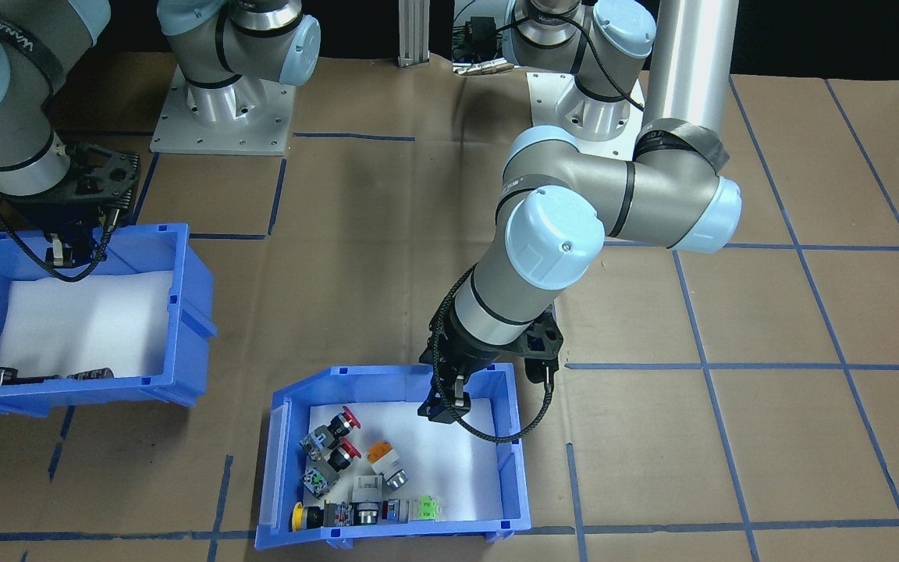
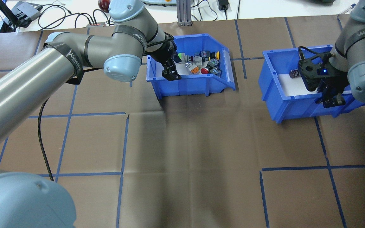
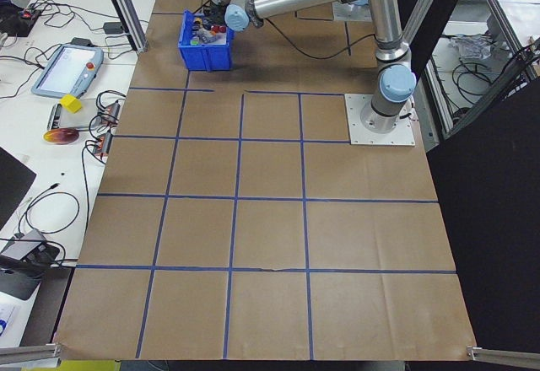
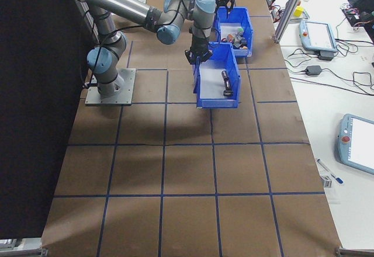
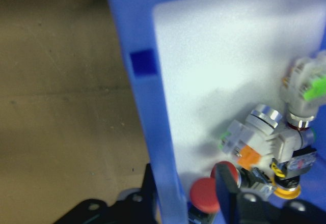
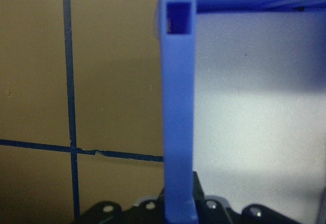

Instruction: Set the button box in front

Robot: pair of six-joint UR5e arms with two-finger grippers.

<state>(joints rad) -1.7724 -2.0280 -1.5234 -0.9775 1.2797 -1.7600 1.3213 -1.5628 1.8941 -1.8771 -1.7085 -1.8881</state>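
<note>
Button box (image 2: 191, 85): blue open-top plastic bin, white foam floor, red, orange, green and yellow push-button switches (image 2: 201, 61) clustered at its far end. It sits on the counter (image 2: 182, 142) at the far centre edge in the overhead view; long axis runs left-right there, sloped open front toward the robot's right. Left gripper (image 2: 171, 73) open above the box's near-left wall, holding nothing. Right gripper (image 2: 331, 99) grips the near wall of the second blue bin (image 2: 284, 104).

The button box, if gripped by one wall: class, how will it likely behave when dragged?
The button box looks like rigid plastic, so it should slide without flexing. The left tool would hold only one wall, so it may tilt. The loose switches could shift.
</note>
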